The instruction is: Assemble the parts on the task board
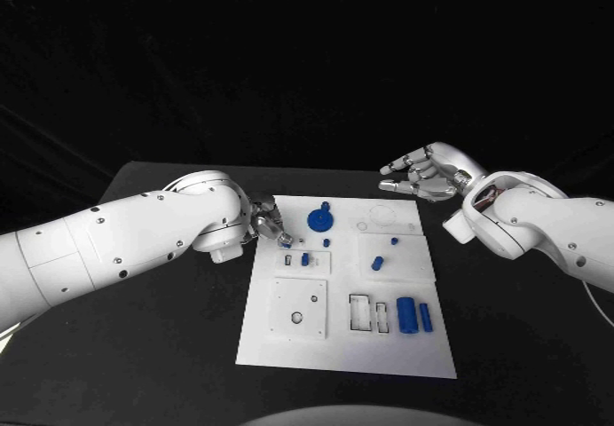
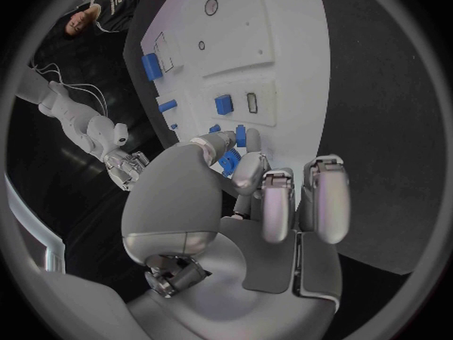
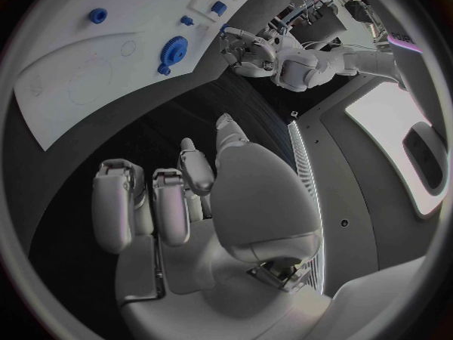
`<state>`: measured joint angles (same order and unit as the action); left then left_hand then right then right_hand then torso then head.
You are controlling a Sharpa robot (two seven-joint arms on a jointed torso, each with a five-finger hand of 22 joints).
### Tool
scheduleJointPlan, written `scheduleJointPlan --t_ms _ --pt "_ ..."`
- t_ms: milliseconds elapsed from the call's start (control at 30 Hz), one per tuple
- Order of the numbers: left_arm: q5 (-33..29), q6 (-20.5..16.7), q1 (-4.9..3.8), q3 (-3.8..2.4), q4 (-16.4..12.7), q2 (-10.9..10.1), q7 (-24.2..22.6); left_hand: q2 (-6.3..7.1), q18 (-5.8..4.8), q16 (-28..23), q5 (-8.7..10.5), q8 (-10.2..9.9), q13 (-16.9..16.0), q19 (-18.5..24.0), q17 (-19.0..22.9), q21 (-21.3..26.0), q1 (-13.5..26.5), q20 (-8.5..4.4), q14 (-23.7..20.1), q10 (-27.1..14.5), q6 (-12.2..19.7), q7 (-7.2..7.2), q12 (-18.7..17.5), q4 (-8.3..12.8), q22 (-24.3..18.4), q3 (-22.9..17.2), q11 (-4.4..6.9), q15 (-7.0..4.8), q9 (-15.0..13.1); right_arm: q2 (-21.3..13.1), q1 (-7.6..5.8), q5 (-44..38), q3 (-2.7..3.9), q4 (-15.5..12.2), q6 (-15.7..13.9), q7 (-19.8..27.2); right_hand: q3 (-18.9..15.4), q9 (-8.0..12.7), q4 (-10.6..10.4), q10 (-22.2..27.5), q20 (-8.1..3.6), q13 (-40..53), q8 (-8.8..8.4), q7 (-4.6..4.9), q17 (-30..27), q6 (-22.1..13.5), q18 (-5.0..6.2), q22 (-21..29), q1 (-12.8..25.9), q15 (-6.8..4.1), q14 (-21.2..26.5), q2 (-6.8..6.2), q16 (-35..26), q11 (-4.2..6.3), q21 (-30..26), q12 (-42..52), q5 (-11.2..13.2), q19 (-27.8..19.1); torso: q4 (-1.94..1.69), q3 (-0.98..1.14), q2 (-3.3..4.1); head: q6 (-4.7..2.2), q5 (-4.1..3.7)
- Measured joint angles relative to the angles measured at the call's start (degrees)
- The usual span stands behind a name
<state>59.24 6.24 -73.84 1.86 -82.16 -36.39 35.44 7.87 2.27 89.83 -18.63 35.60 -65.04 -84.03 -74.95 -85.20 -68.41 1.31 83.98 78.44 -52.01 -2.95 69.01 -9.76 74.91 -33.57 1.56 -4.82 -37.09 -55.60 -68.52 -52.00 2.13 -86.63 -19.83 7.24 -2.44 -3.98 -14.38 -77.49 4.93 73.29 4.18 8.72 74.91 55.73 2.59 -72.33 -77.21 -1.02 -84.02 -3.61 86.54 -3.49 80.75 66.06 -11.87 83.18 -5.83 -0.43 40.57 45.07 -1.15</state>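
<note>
On the black surface lies the white rectangular task board, its long sides running away from the robot. From the head view the left hand sits at the board's left edge near its far end, silver fingers bunched low over the board beside a small blue piece set in a raised white square; whether the fingers pinch anything cannot be told from here. The left wrist view looks along the palm and shows more: the left hand's fingers are curled inward, with blue pieces lying just past the fingertips and a small one gripped between thumb and fingertip. The right hand hangs above the surface just off the board's far right corner, fingers spread and slightly curved, holding nothing; its own wrist view confirms the fingers apart over bare black surface, and also catches the blue toothed gear and a small blue knob on the board. In the head view that gear sits near the far end, blue cylinders stand by the slotted white block at the near right, and wide black surface lies open on both sides of the board.
</note>
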Motion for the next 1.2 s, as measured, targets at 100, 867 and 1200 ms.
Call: scheduleJointPlan --t_ms 100,867,1200 --pt "0.6 -0.7 0.36 0.05 -0.9 -0.5 0.1 0.15 0.00 0.0 0.00 0.0 0.1 0.0 0.0 0.0 0.1 0.00 0.0 0.0 0.0 0.00 0.0 0.0 0.0 0.0 0.00 0.00 0.0 0.0 0.00 0.0 -0.01 0.0 0.0 0.0 0.0 0.0 0.0 0.0 0.00 0.0 0.00 0.00 0.0 0.0 0.00 0.0 0.0 0.00 0.0 0.00 0.0 0.00 0.0 0.0 0.0 0.0 -0.04 0.01 -0.03 0.08 -0.01" --pt "3.8 -1.2 2.18 0.68 -1.3 -0.1 0.9 0.43 -0.01 0.0 -0.19 0.3 0.3 0.0 0.0 -0.2 0.9 0.00 0.0 0.2 0.0 -0.01 -0.2 0.9 0.0 -1.3 0.18 0.00 0.0 0.1 0.14 0.0 -0.04 0.0 0.2 0.1 0.0 0.0 0.0 0.0 0.00 0.0 0.00 0.00 0.0 0.0 0.00 0.0 0.0 0.00 0.0 0.00 -0.3 0.00 0.0 0.0 0.0 0.0 0.05 0.07 0.08 0.67 0.07" --pt "4.1 0.0 2.15 0.68 -1.3 0.1 1.0 0.43 0.00 0.0 -0.16 0.3 0.5 0.0 0.0 -0.2 0.9 0.00 0.0 0.2 0.0 -0.01 -0.3 1.0 0.0 -1.3 0.18 0.00 0.0 0.0 0.15 0.1 -0.05 0.0 0.2 0.2 0.0 0.0 0.0 0.0 0.00 0.0 0.00 0.00 0.0 0.0 0.00 0.0 0.0 0.00 0.0 0.00 -0.3 0.00 0.0 0.0 0.0 0.0 0.06 0.09 0.05 1.04 0.07"
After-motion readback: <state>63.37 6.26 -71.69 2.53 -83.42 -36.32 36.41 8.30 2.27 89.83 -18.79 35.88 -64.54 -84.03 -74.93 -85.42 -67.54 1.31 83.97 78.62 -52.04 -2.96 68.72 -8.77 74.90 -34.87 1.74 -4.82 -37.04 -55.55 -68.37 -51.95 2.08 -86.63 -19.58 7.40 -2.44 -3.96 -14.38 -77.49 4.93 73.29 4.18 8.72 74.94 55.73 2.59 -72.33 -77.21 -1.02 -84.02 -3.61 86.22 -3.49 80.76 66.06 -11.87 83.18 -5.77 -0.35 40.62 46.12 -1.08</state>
